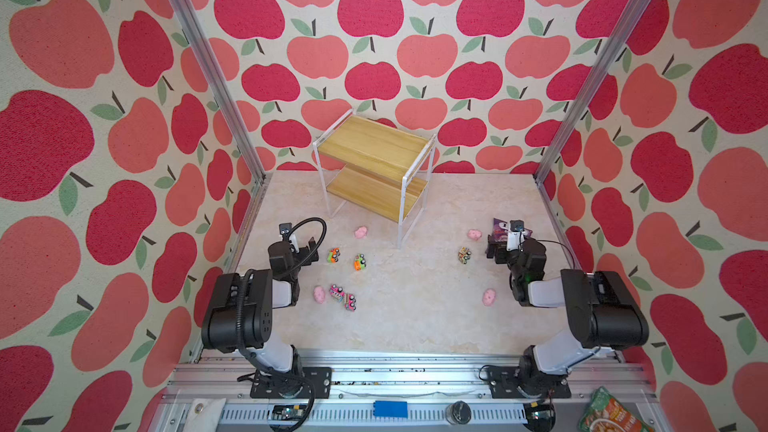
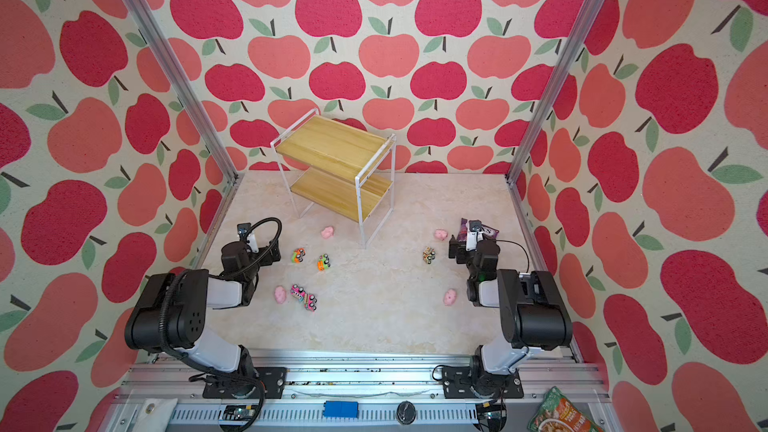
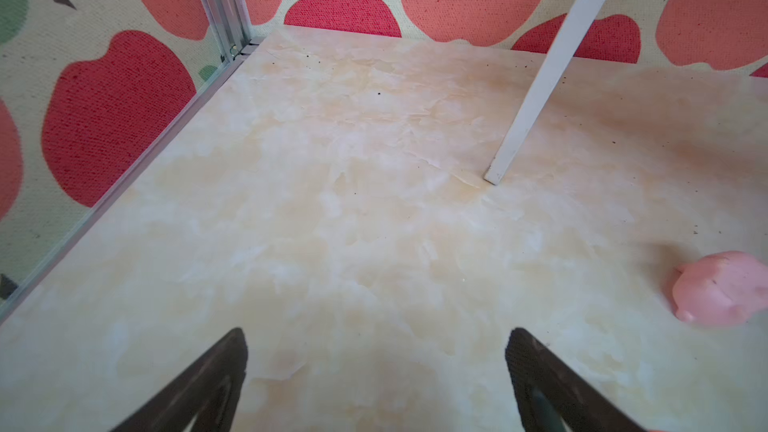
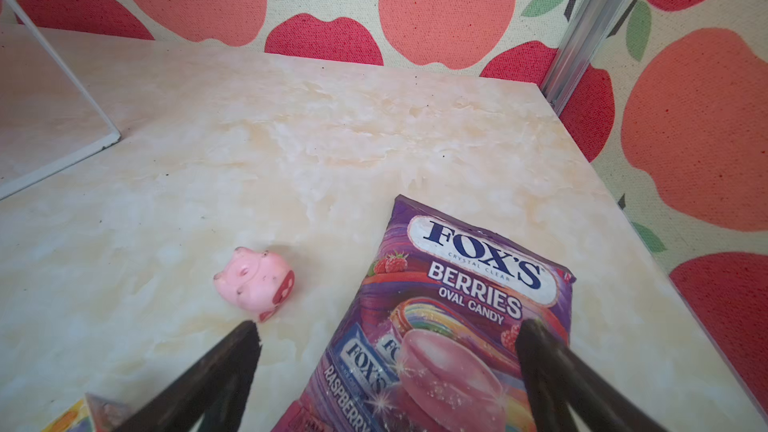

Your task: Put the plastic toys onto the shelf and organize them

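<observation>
Apple-print walls close in three sides of a pale marble-look desk (image 1: 415, 326), with aluminium posts (image 1: 216, 89) at the far corners. The middle and near part of the desk lie open. The side walls sit close behind both arms.

The shelf (image 1: 374, 151) stands at the back centre, set at an angle, and both wood-grain boards are bare. The lower tier is a shallow slot under the top board, so the top board looks the easier landing. Its thin white legs (image 3: 540, 76) come down near the closest toys and are worth steering around.

A purple candy bag (image 4: 469, 284), no toy, crowds the right side. The right fingers (image 4: 216, 376) are spread wide and empty, with one tip over the bag. The left fingers (image 3: 208, 380) are just as wide, holding nothing over bare desk.

All the toys are still on the desk. Of the trucks (image 1: 360, 262), four lie towards the left, two of them just beside each other, and one lies towards the right. They are probably light, hard plastic that rolls on its wheels, so a pinch across the body sides seems best.

The pigs (image 4: 253, 284) are scattered, two on each side. They look smooth and rounded and are likely to squirt out, so a low grip across the flanks would suit them.
</observation>
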{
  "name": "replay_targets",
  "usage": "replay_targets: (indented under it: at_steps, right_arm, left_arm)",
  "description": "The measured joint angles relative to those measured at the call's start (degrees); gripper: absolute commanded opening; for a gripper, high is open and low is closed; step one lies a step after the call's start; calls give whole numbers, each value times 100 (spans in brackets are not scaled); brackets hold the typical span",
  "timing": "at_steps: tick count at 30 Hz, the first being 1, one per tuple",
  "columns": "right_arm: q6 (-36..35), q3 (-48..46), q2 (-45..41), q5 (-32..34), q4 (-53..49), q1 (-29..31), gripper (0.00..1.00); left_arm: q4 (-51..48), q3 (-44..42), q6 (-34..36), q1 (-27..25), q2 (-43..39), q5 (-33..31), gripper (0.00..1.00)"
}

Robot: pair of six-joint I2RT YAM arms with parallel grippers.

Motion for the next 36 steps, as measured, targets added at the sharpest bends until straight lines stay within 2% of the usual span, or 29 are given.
replay_targets:
  at_steps: [20, 26, 36]
  right_arm:
    - [2, 0, 0, -20, 0, -2, 99]
    - [2, 0, 0, -59, 0, -17, 99]
    - [94, -90, 0, 48, 103, -83, 99]
  left_arm:
    - [0, 0, 0, -15, 0, 2, 99]
    - [0, 0, -4, 199, 0, 221, 99]
    - [-2, 0, -2, 63, 0, 195, 99]
